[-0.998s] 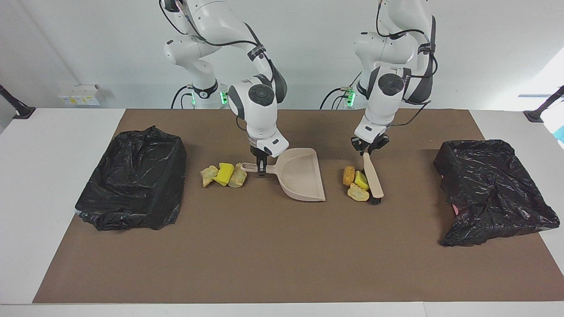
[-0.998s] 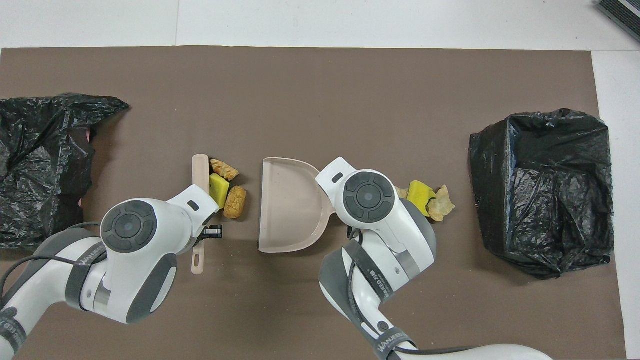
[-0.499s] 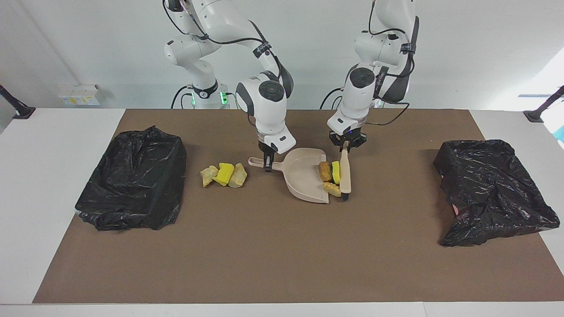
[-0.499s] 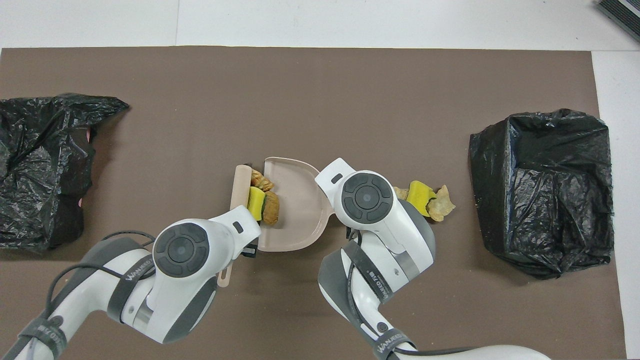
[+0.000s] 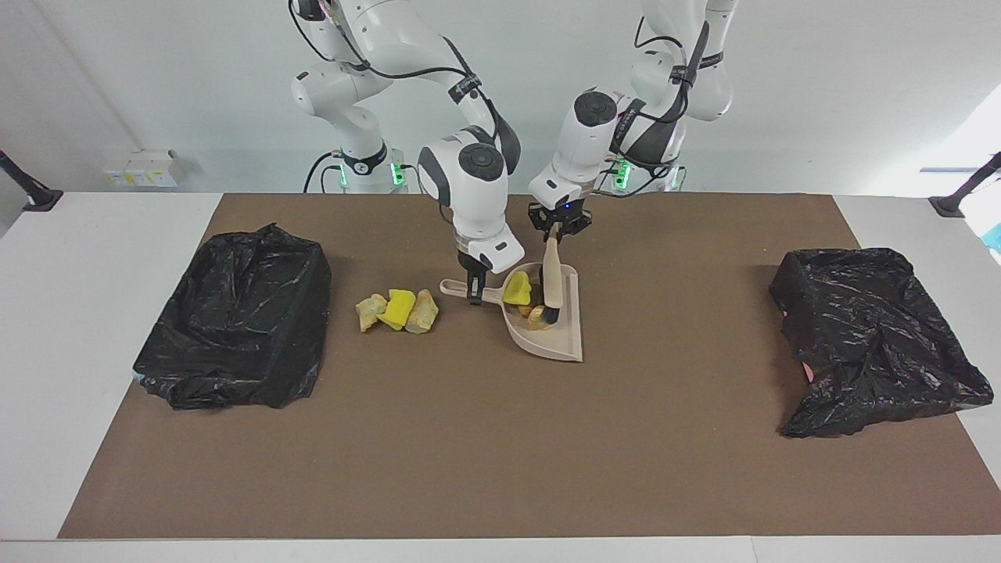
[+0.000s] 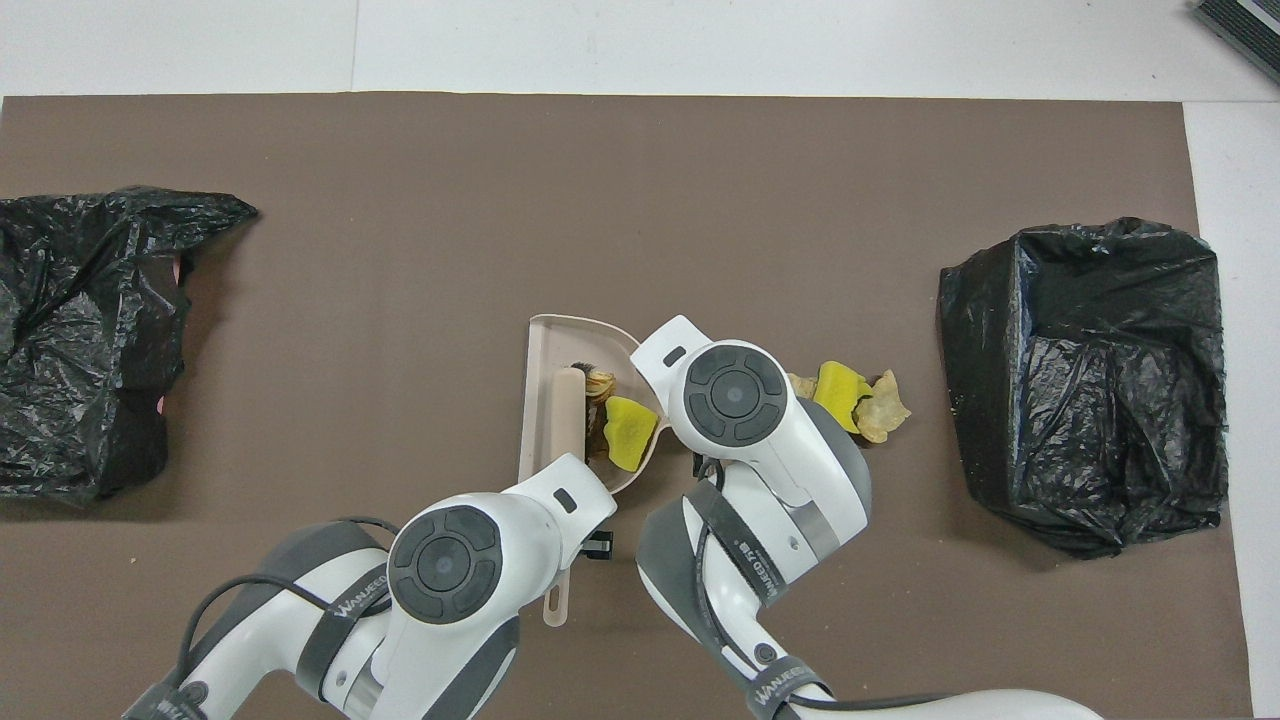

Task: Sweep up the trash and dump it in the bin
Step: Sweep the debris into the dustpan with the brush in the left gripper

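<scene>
Now, step in hand: you are finishing the first sweep. The beige plastic dustpan (image 5: 551,328) sits on the brown mat (image 5: 500,453) mid-bench, and the small beige hand brush with dark bristles (image 5: 552,283) is inside it, its bristles down in the pan against the chunks.
Left claw (image 5: 557,227): clamped on the top of the brush handle, over the end of the pan nearer the robots.
Right claw (image 5: 474,294): clamped on the dustpan's handle (image 5: 461,288), holding the pan flat on the mat.
Swept trash (image 5: 525,301): a bright yellow foam chunk and the tan and orange-brown pieces lie in the pan, bunched at its handle end beside the bristles.
Trash left over (image 5: 397,310): three more chunks, yellow and pale tan, lie on the mat just beside the pan's handle, toward the right arm's end of the bench.
Bins: one black-bagged bin (image 5: 235,317) stands at the right arm's end and another black-bagged bin (image 5: 872,336) at the left arm's end, both well apart from the pan.
Next move, as I judge it: lift the brush out so the pan is free, then either carry the pan level to a bin and tip it, or turn its mouth toward the second pile first. Keep the open lip from dipping, or the light foam will roll out.
</scene>
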Motion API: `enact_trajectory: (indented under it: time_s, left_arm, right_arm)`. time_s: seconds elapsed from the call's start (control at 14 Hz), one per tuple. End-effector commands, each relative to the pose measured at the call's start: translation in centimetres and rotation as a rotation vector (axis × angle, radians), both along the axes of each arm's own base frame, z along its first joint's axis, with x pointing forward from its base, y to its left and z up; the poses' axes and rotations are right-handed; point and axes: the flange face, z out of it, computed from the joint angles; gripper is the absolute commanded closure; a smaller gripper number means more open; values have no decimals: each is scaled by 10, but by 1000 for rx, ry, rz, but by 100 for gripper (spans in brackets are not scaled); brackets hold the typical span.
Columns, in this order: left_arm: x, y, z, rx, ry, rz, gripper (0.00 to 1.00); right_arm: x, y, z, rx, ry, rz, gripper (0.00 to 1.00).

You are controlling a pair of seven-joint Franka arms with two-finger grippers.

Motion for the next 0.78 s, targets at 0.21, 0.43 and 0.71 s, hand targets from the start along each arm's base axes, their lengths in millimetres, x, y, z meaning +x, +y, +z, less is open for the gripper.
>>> enact_trajectory:
  time_s: [0.21,0.43,0.71]
  left_arm:
    - [42,61,63,15,97,119,100]
    - [51,84,62,43,142,153,100]
    - [36,99,50,75,149,154,100]
  right_arm:
    - [3,-6,9,-10,-3,-26,100]
    - [10,-23,31,-9,-1,-40,100]
    - [13,-77,92,8,28,-68,100]
